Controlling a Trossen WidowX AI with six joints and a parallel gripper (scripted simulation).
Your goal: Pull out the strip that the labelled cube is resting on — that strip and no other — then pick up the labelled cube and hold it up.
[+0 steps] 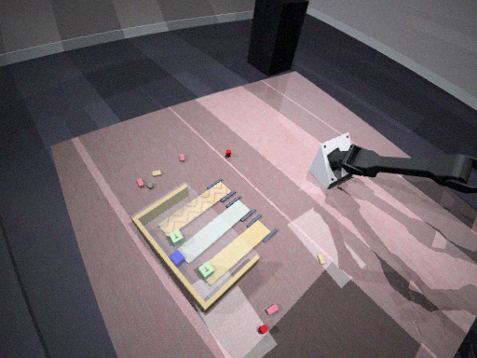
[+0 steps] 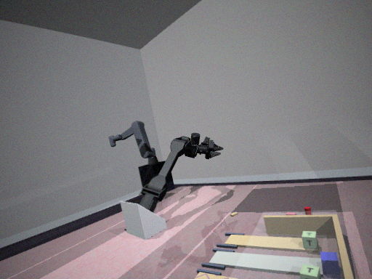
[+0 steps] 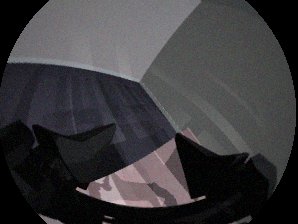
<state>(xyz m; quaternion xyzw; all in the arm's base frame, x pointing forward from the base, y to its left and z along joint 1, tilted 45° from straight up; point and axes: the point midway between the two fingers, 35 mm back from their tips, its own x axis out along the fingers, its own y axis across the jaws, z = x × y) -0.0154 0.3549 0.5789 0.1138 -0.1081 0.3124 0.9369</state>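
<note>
Green T-labelled cubes (image 1: 176, 237) (image 2: 309, 240) sat at twelve and four o'clock of the blue cube (image 1: 177, 257) (image 2: 330, 263) in the top view, all three strips apparently unpulled, pulling and lifting still undone, the gripper (image 2: 221, 151) (image 3: 147, 131) wide open.

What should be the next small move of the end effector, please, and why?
Probably swing the open end effector toward the strips, staying high: it is away from them, its wrist view misses them, and two green cubes bear a T, so the right strip needs a closer look.

Red cylinder (image 1: 264, 329) (image 2: 307, 209) near pink block (image 1: 272, 309) (image 2: 291, 213).
</note>
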